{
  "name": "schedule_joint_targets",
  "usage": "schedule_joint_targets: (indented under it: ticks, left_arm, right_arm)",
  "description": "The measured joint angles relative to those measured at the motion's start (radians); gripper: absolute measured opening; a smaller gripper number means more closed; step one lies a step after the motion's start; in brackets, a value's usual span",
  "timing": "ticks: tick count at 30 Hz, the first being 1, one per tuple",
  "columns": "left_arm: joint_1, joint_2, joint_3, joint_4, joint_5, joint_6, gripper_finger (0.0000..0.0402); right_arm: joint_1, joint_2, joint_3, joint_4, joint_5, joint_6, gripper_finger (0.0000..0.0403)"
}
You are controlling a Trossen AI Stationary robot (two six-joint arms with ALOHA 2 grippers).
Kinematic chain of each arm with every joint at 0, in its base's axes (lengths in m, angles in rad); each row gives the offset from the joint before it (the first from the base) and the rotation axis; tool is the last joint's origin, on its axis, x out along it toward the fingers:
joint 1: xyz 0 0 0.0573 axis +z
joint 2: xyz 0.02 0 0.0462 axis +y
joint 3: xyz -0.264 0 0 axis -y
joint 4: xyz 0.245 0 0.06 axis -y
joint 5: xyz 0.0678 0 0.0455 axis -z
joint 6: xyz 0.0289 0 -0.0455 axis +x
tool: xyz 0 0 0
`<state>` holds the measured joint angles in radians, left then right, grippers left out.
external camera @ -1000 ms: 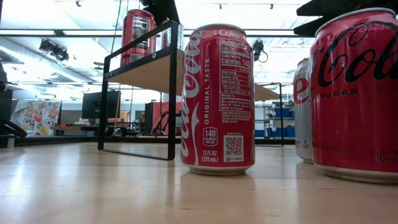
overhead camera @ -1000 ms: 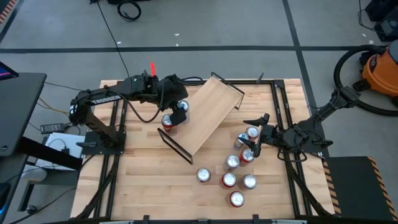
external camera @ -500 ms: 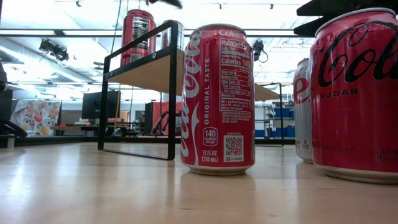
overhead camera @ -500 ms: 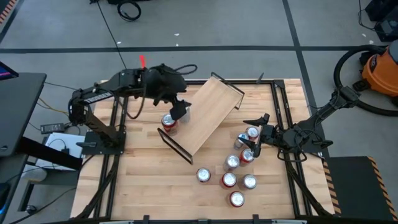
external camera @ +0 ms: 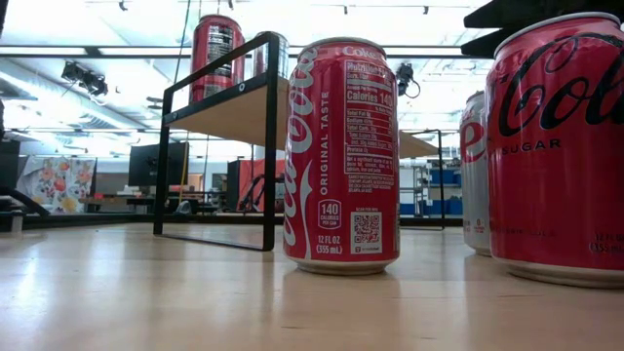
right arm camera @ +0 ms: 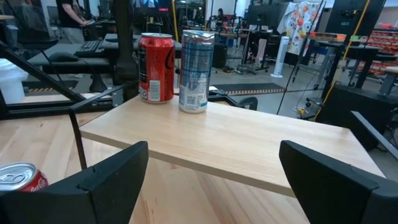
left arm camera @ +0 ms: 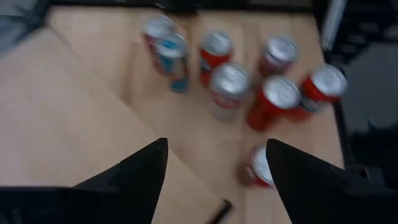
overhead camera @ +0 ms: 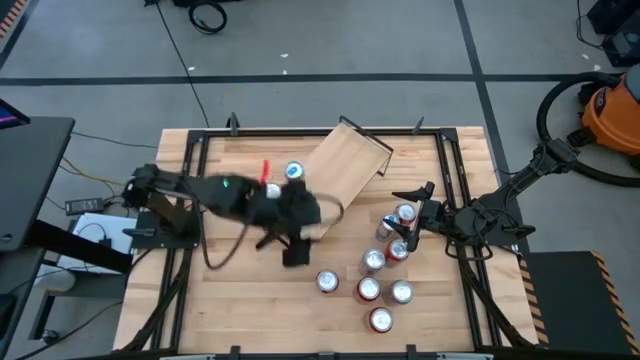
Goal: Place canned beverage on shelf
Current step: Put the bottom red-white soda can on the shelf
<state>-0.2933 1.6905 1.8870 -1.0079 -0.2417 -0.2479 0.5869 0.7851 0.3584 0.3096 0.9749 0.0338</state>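
Note:
The shelf [overhead camera: 350,160], a light-wood plank on black end frames, stands slantwise mid-table. Two cans stand upright on its left end: a silver-blue one [right arm camera: 196,71] and a red one [right arm camera: 156,67]. In the high view both tops show beside my left arm. Several more cans [overhead camera: 368,288] stand on the tabletop at the near right. My left gripper [left arm camera: 216,146] hangs open over the shelf's near end [overhead camera: 293,250], holding nothing. At the right my open right gripper [overhead camera: 410,215] waits beside the cans, facing the shelf [right arm camera: 236,140].
The low view is filled by a red cola can [external camera: 341,156] and a second can [external camera: 556,146] standing close by on the slatted tabletop. Black rails [overhead camera: 450,160] border the table. Bare wood lies at the near left [overhead camera: 230,300].
My left gripper has risen off the two cans on the shelf's left end and swung fast toward the table's near right, out over the shelf's near end and toward the cluster of cans. Both cans stay upright on the shelf.

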Motion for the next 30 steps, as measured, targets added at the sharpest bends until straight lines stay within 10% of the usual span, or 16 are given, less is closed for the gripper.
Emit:
schedule_joint_targets:
  ticks: [13, 30]
  left_arm:
    - [-0.114, 0.189, 0.0, 0.068, 0.008, -0.027, 0.0275]
    - [-0.114, 0.343, 0.0, 0.095, 0.063, 0.077, 0.0384]
  right_arm:
    - [-0.014, 0.0, 0.0, 0.003, -0.005, -0.008, 0.0373]
    - [-0.021, 0.0, 0.0, -0.002, -0.031, 0.0, 0.0373]
